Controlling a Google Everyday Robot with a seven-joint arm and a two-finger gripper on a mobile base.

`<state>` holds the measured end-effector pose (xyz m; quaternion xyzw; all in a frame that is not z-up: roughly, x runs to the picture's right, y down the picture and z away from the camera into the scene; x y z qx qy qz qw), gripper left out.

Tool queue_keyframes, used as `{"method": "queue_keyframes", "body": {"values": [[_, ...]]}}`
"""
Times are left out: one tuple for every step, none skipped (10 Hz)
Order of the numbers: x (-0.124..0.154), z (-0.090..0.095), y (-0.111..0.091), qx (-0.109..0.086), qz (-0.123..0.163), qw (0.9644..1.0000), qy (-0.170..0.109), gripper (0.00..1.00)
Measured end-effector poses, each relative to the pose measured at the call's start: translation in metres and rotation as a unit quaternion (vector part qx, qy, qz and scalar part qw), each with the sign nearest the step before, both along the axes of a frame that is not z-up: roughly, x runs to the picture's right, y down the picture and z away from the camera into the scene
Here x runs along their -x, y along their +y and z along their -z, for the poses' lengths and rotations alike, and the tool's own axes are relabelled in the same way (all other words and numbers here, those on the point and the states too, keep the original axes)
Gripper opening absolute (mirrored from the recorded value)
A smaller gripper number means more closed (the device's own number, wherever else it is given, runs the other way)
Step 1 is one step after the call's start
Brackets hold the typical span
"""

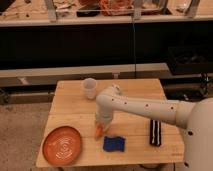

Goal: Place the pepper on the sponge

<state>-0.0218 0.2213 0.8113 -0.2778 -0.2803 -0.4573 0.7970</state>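
The pepper is a small slim orange piece lying on the wooden table, just left of the sponge. My gripper comes down on it from above at the end of the white arm and is shut on the pepper, whose upper part is hidden by the fingers. The sponge, a bright blue soft pad, lies flat near the table's front edge, a short way right of and nearer than the gripper, and nothing touches it.
A round orange plate sits at the front left corner. A white cup stands at the back, left of the arm. A black oblong block with white stripes lies at the right. Dark shelving stands behind the table.
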Motion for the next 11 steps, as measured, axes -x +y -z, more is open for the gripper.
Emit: {"method": "queue_keyframes", "body": {"values": [[-0.002, 0.000, 0.000, 0.000, -0.001, 1.0000, -0.001, 0.01], [-0.011, 0.003, 0.000, 0.000, -0.005, 1.0000, -0.001, 0.01], [-0.023, 0.005, -0.001, 0.001, -0.011, 0.9999, 0.000, 0.01], [-0.031, 0.007, -0.001, 0.001, -0.015, 0.9999, 0.002, 0.01], [-0.033, 0.008, -0.001, 0.002, -0.018, 0.9998, 0.002, 0.01], [-0.032, 0.009, -0.001, 0.002, -0.019, 0.9998, 0.000, 0.01], [-0.030, 0.011, 0.000, 0.003, -0.022, 0.9997, -0.002, 0.02], [-0.035, 0.013, 0.001, 0.004, -0.022, 0.9997, -0.003, 0.05], [-0.041, 0.015, 0.002, 0.006, -0.022, 0.9997, -0.003, 0.13], [-0.042, 0.018, 0.000, 0.007, -0.022, 0.9997, -0.007, 0.23], [-0.042, 0.019, 0.002, 0.009, -0.024, 0.9996, -0.009, 0.24]]}}
